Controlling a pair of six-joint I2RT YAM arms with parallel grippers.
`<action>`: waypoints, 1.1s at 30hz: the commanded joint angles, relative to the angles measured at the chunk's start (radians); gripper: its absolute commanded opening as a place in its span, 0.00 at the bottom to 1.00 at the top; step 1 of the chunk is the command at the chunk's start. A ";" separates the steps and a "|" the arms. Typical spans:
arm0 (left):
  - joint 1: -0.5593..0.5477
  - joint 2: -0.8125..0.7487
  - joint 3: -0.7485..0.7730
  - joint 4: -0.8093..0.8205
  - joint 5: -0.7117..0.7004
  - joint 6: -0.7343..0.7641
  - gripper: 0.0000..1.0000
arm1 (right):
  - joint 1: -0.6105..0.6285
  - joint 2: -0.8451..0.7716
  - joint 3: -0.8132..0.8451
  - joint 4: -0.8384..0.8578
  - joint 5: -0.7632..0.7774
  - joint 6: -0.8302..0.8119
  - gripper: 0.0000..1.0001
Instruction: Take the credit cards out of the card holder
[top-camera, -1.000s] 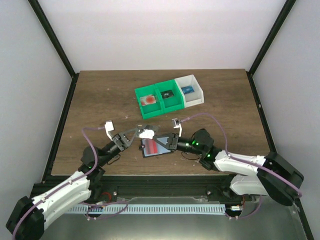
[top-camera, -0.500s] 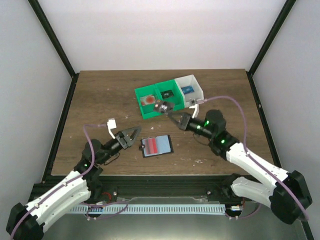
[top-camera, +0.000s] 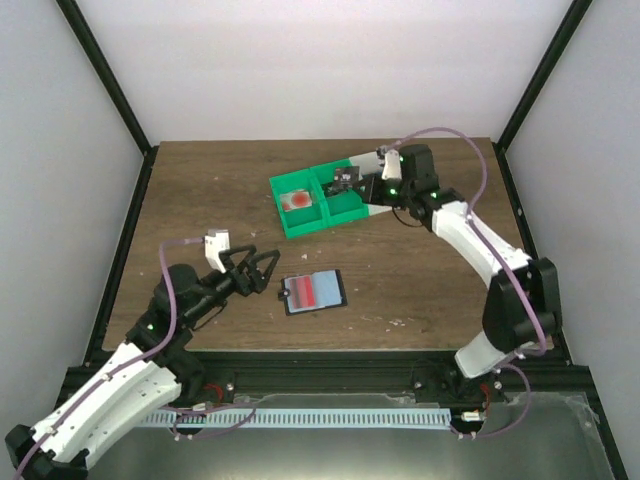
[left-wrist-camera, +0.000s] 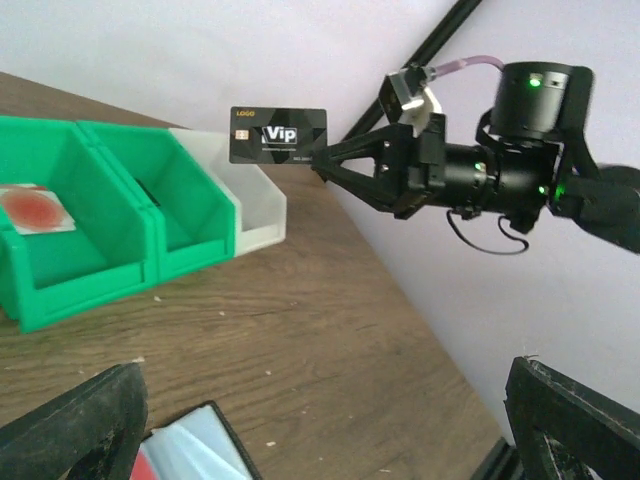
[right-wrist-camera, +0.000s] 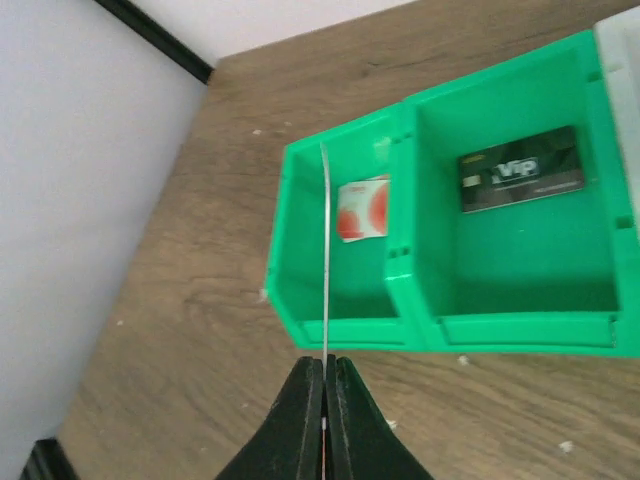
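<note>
Right pincer (left-wrist-camera: 322, 166) is clamped tight on a thin, glossy black card (left-wrist-camera: 278, 135), holding it up above the green plastic bins (right-wrist-camera: 480, 330). My left pincer (top-camera: 262, 268) is gaping wide, gripping nothing. The card holder (top-camera: 315, 291) lies open and flat on the wood-grain counter (top-camera: 200, 200), just beside the left pincer's tips, showing red and blue-grey.

I count two green bins (left-wrist-camera: 80, 285), one white bin (left-wrist-camera: 265, 215), one card holder (top-camera: 315, 291), and four credit cards (left-wrist-camera: 278, 135) outside it: two black, one red-spotted, one blue.
</note>
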 joint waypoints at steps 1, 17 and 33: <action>-0.001 -0.049 0.015 -0.142 -0.073 0.047 0.99 | -0.029 0.137 0.164 -0.156 0.025 -0.129 0.00; -0.002 -0.155 0.006 -0.185 -0.062 0.033 1.00 | -0.033 0.562 0.518 -0.258 -0.019 -0.214 0.00; -0.002 -0.144 -0.001 -0.170 -0.067 0.039 0.99 | -0.034 0.790 0.768 -0.354 -0.017 -0.220 0.06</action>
